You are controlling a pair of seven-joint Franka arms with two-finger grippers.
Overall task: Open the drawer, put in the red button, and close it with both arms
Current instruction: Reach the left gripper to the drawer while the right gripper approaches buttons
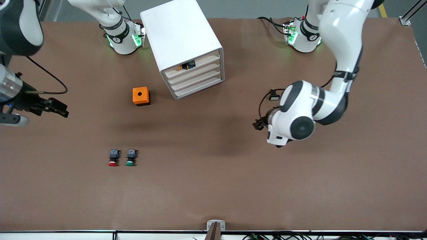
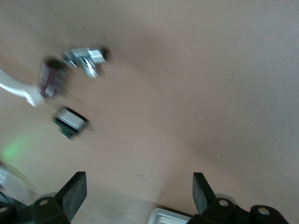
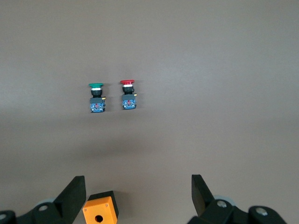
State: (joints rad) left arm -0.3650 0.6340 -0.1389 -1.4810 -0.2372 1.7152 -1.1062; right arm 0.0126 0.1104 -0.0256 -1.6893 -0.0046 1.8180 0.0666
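The red button point(image 1: 113, 158) lay nearest my camera, beside the green one point(image 1: 130, 157), nearer than the cabinet point(image 1: 186, 50), whose drawer point(image 1: 195, 74) sat closed. I saw both grippers, left point(image 1: 263, 125) and right point(image 1: 60, 108), spread and empty over bare table.

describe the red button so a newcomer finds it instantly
Start at the white cabinet, then the orange box beside it. Nearer the front camera lie two small buttons with black-and-blue bodies, side by side. The red button has the red cap; its twin has green.

Table point(image 1: 213, 186) brown, matt, perhaps cloth; cabinet point(image 1: 180, 33) smooth white plastic; arms point(image 1: 343, 36) glossy white.
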